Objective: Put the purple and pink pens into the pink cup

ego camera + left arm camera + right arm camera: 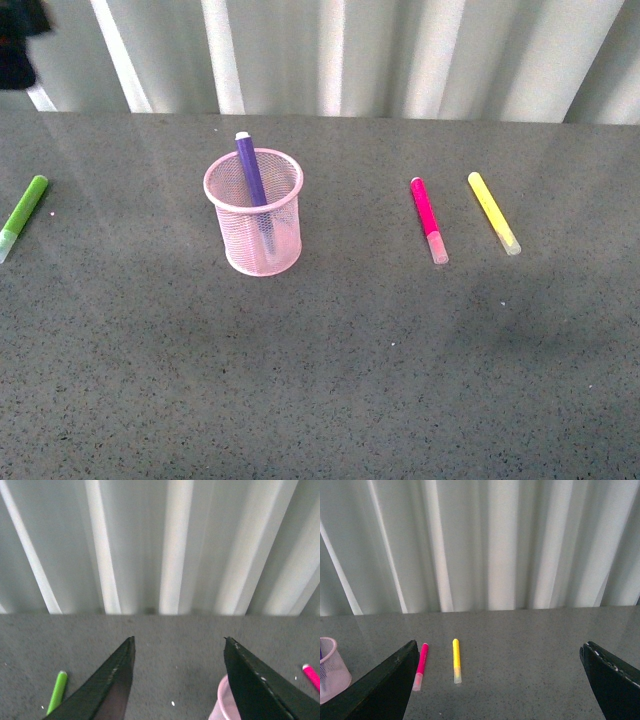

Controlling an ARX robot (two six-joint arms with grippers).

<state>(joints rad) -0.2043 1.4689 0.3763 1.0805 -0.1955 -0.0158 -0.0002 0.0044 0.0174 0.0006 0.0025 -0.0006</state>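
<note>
Purple pen (250,170) leaning in pink cup (285,240); pink pen (428,218) flat on table (330,380) at cup's 3 o'clock, well apart. Left claw (179,638): partly closed, right claw (501,642): spread wide.

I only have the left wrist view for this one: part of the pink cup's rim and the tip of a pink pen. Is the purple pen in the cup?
Observer: Yes. In the front view the purple pen stands inside the pink cup, its top sticking out above the rim.
Operator: And the rest of the pink pen?
Observer: The pink pen lies flat on the table, right of the cup, with a yellow pen further right.
Operator: Is the right claw holding anything?
Observer: No. Its wrist view shows the right claw open and empty.
</note>
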